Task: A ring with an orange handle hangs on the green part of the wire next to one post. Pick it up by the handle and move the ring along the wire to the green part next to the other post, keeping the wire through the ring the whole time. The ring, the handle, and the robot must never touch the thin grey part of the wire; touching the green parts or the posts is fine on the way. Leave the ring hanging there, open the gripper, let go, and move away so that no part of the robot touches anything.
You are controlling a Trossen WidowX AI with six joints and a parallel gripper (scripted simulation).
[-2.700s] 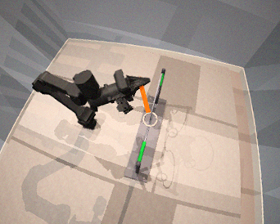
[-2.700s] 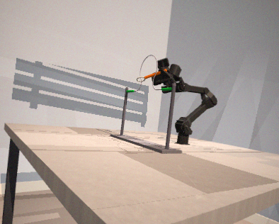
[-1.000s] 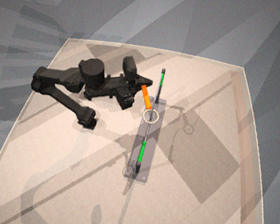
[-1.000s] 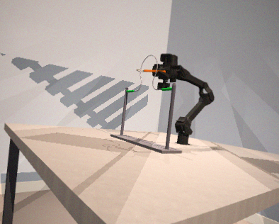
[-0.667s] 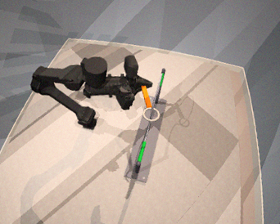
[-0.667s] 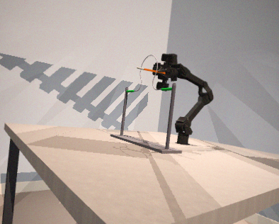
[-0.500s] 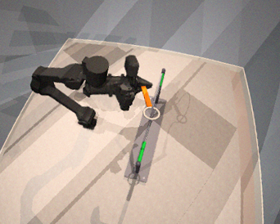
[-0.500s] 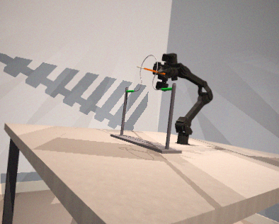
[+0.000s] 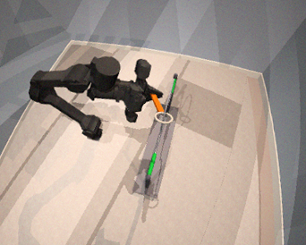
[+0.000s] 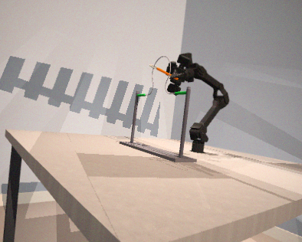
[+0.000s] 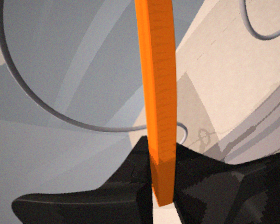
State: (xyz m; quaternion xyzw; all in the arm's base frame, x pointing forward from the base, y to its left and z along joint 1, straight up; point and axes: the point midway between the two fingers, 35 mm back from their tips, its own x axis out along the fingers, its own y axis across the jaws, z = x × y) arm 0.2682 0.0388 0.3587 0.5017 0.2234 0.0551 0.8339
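Note:
The orange handle [image 9: 157, 103] [image 10: 163, 71] [image 11: 160, 75] is held by its end in my gripper [image 9: 153, 94] [image 10: 176, 77] [image 11: 150, 140], which is shut on it. The pale ring [image 9: 165, 123] [image 10: 152, 66] is at the handle's other end, high on the left side of the wire's tall arch in the exterior view, and seems to be around the wire. Any small gap between ring and wire cannot be told. The thin grey wire [image 10: 163, 57] [image 11: 65, 119] curves behind the handle in the wrist view. One green part [image 9: 152, 164] [image 10: 141, 95] and another green part [image 9: 174, 84] [image 10: 180, 93] lie at the posts.
The left post [image 10: 134, 119] and the right post [image 10: 185, 122] stand on a grey base [image 10: 153, 151]. The gripper body is close to the arch's right side in the exterior view. The arm rises from the table [image 9: 214, 153] [image 10: 153, 199] beyond the stand.

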